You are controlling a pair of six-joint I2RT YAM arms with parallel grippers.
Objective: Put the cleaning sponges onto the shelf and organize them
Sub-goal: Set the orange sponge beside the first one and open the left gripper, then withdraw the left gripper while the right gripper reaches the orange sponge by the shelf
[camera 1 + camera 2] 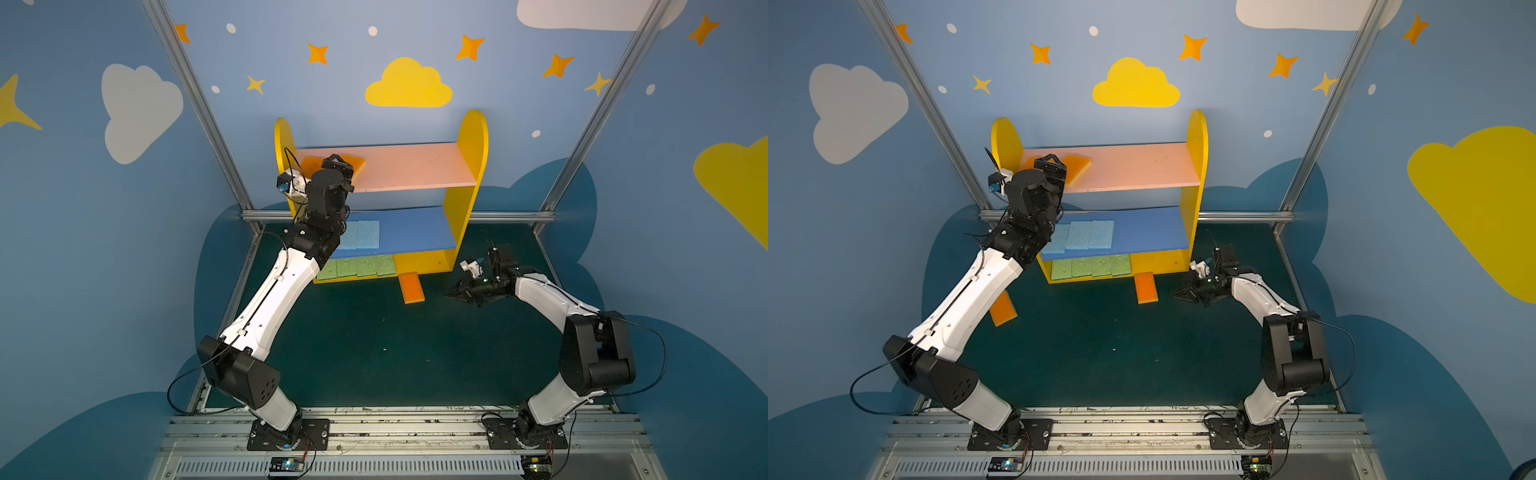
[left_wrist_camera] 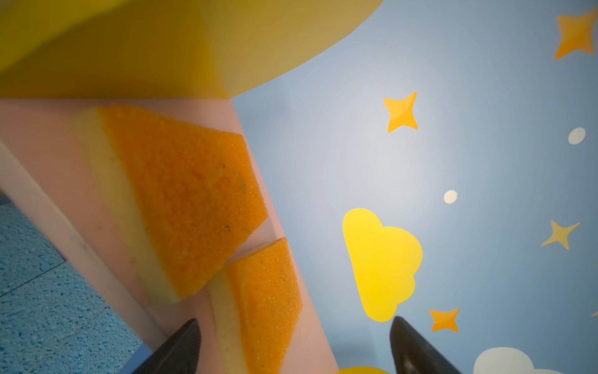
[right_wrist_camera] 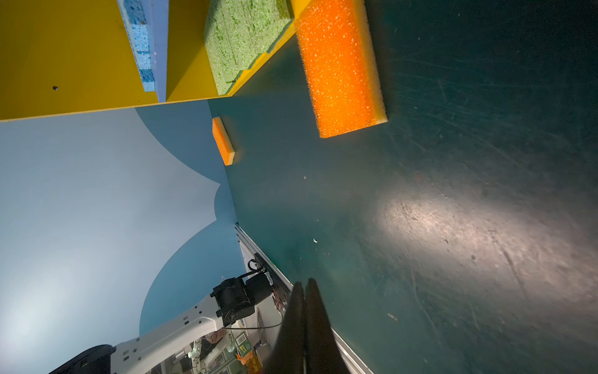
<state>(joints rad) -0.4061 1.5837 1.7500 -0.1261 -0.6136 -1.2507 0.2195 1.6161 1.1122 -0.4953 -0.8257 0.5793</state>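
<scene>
Where orange sponges end, pink board open

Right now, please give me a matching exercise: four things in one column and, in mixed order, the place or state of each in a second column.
Column one:
1. blue sponges
2. green sponges
3. left gripper
4. right gripper

Column two:
a. jaws shut, holding nothing
b. on the yellow board, lowest tier
c. jaws open, at the pink board
d. on the blue board

Pairs: 1-d, 2-b, 3-c, 4-a
</scene>
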